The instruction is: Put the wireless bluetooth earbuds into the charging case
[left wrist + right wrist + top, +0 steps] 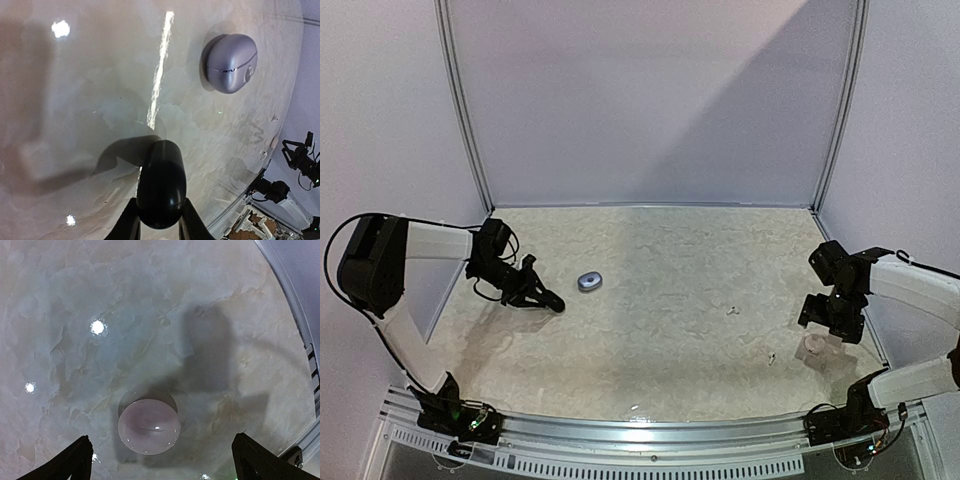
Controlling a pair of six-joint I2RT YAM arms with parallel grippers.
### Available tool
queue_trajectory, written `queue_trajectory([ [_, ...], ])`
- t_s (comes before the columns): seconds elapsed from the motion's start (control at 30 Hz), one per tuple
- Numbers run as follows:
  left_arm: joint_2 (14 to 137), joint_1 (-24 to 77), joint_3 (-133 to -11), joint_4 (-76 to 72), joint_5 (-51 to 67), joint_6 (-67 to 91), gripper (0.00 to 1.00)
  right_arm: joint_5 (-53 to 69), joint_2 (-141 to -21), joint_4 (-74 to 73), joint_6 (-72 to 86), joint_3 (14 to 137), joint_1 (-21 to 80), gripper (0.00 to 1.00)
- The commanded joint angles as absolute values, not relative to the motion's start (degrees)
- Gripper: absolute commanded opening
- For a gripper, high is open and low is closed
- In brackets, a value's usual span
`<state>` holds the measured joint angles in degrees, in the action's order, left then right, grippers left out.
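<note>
At the lower right of the top view, the right gripper (161, 440) hangs with jaws spread wide above a pale round case (148, 426). One tiny white earbud (771, 357) lies just left of this case, and a second earbud (732, 311) lies nearer the middle of the table (660, 250). At the left side, the left gripper (160, 212) is clamped on a black case (161, 175). A grey case (230, 62) lies closed near it.

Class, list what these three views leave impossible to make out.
Pale speck, top view: too small to identify as the left or right earbud.
Black case, left wrist view: gripped sides hidden by the end effector fingers.
White case, right wrist view: blurred; open or closed unclear.
</note>
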<state>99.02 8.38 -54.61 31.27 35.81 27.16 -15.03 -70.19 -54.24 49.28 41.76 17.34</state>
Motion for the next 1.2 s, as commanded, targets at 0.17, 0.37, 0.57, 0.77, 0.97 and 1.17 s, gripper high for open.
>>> queue_trajectory([
  [0.17, 99.43, 7.91, -55.71, 37.44, 27.51, 28.30, 0.59, -9.00, -75.14, -44.62, 48.39, 38.89, 15.46, 0.99],
  [0.37, 95.86, 7.99, -57.86, 45.60, 20.70, 27.88, 0.89, -7.69, -78.26, -42.30, 47.15, 38.25, 13.97, 0.95],
  [0.57, 92.99, 8.00, -59.03, 48.77, 21.63, 28.37, 0.91, -6.90, -79.98, -40.15, 46.98, 36.49, 13.88, 0.87],
  [0.77, 92.24, 7.93, -59.44, 48.81, 22.39, 28.83, 0.91, -6.09, -80.36, -37.99, 47.63, 34.14, 13.78, 0.74],
  [0.97, 92.48, 7.99, -59.78, 48.98, 22.67, 29.35, 0.90, -5.05, -80.08, -37.37, 47.66, 33.18, 13.78, 0.47],
  [1.17, 90.93, 8.50, -62.80, 49.16, 25.48, 29.88, 0.88, -2.84, -77.79, -38.25, 45.14, 35.98, 13.74, 0.34],
])
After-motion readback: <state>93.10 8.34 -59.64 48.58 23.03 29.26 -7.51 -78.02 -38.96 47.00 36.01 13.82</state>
